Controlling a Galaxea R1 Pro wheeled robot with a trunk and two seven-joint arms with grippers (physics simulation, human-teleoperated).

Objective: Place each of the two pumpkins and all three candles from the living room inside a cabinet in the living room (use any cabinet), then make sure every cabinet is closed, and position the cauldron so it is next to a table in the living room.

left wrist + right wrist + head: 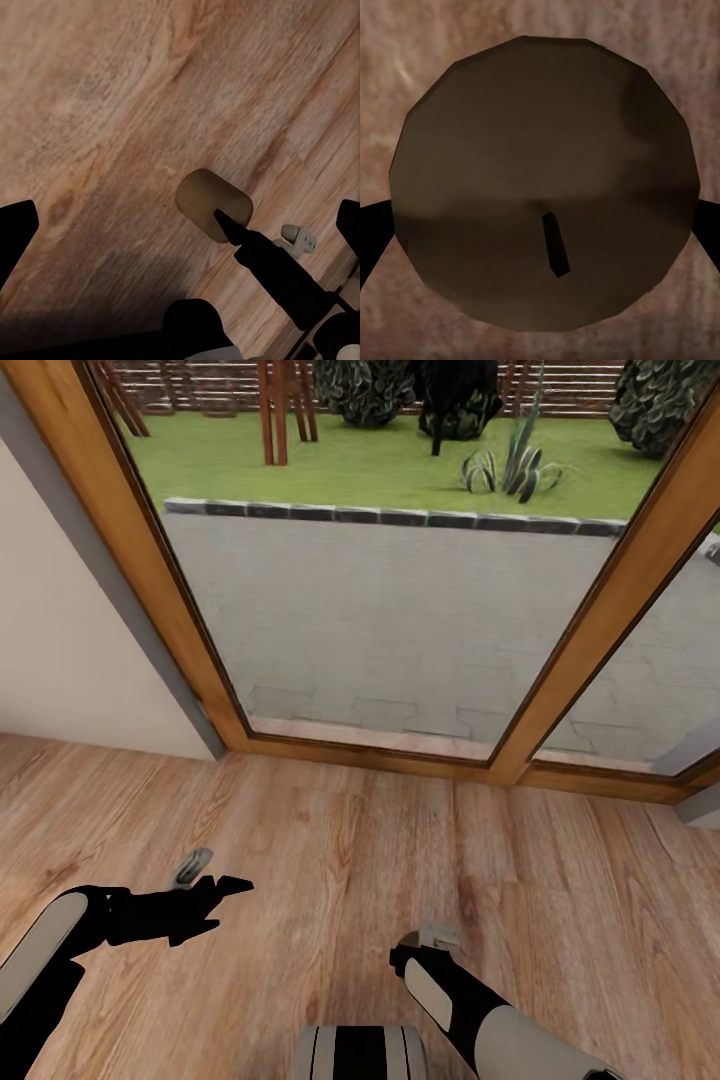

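From the head camera, the robot faces a large wood-framed glass door (400,610) that looks out on a grey paved patio (400,600) and a lawn (330,460) with shrubs, and a cream wall (70,650) stands at the left. Both arms hang low over the wooden plank floor (330,840). The left gripper (205,880) points right from its black wrist, with two black fingers spread apart and nothing between them. The right gripper (432,938) points down at the floor; from here its fingers are too foreshortened to read. In the left wrist camera, the left gripper's dark fingers (16,232) stand at the frame's two edges, wide apart, over the floor. Between them, farther off, the right arm (277,277) carries a brown candle (214,204) seen end on. In the right wrist camera, the round face of that candle (544,180), with its short dark wick (555,244), sits between the right gripper's two black fingers (371,240), which are clenched against its sides above the floor.
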